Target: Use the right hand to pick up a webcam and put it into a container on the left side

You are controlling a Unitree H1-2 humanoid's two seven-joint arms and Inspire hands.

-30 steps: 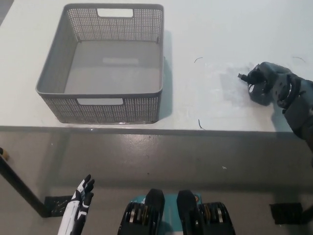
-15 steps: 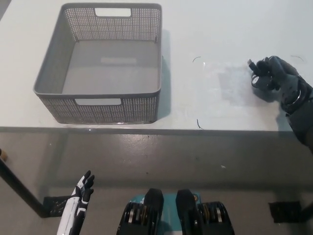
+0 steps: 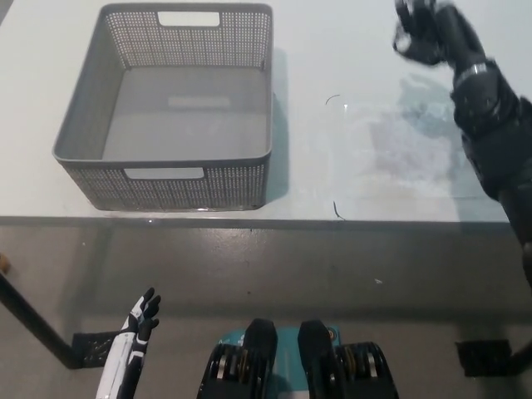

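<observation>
I have my black right hand (image 3: 424, 33) raised over the far right part of the white table (image 3: 349, 50), near its back edge, with the black forearm running down toward the right edge of the view. The hand is motion-blurred; its fingers are curled around a small dark object, which I take to be the webcam (image 3: 407, 29), though hand and object are both black and I cannot separate their outlines clearly. From this steep angle I cannot tell how far above the surface the hand is.

The grey perforated basket (image 3: 91, 108) sits on the left part of the table, well apart from my right hand. Its near wall lies close to the table's front edge, and it has a cut-out handle slot in the near wall and another in the far wall. I can see the bare grey floor inside it.

Between the basket and my right hand the tabletop shows a scuffed, smeared patch (image 3: 399, 137) and two small dark curved marks, one near the front edge (image 3: 337, 210) and one farther back (image 3: 334, 100).

My white left hand (image 3: 137, 320) hangs low at the lower left, below the table's front edge, holding nothing, its dark-tipped fingers spread slightly
</observation>
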